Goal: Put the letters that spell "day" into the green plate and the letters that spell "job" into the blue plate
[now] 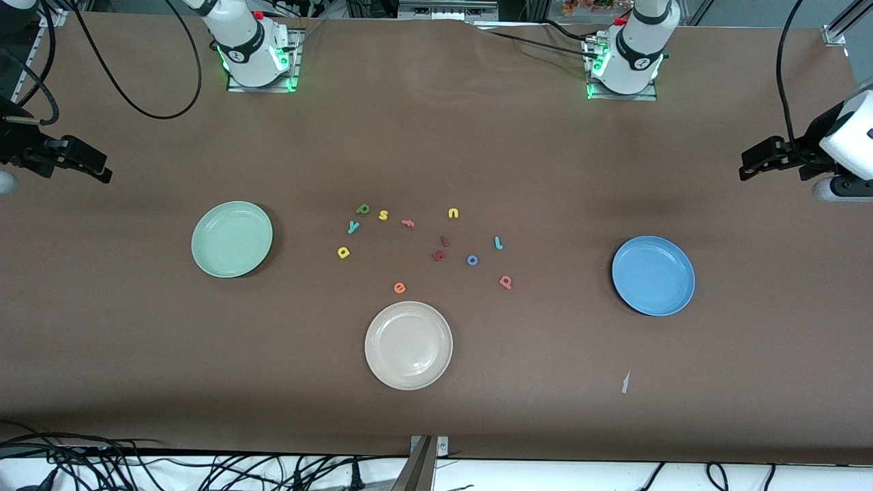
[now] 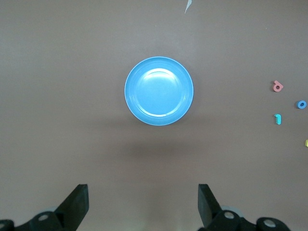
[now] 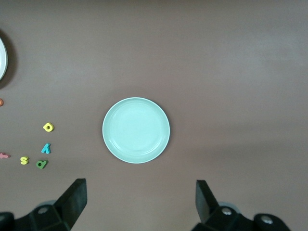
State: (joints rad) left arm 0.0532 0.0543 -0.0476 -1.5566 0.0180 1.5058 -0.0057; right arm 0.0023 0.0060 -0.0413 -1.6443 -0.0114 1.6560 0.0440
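Nothing has been sorted yet: both target plates are bare and all the foam letters lie loose in the middle of the table, so by my reading the task stands at its very first pick. The left gripper [image 2: 143,204] hangs high over the table's left-arm end, above the blue plate [image 1: 653,275], jaws wide apart and holding nothing; the right gripper [image 3: 139,202] hangs likewise over the right-arm end, above the green plate [image 1: 232,239], jaws apart and empty. For "day", the dark green d [image 1: 363,209], the teal y [image 1: 352,227] and the yellow a [image 1: 343,252] sit in a loose cluster toward the green plate. For "job", the teal j [image 1: 498,243], the blue o [image 1: 472,260] and the salmon-pink b [image 1: 505,281] lie toward the blue plate. The yellow s [image 1: 383,215], yellow u [image 1: 453,213], orange e [image 1: 400,288], two dark red letters [image 1: 440,255] and the cream-white plate [image 1: 408,345], nearest the front camera, are to be left alone. The next move likely calls for either arm to descend over its closest letter, and the tiny, flat pieces demand a precise, low pinch.
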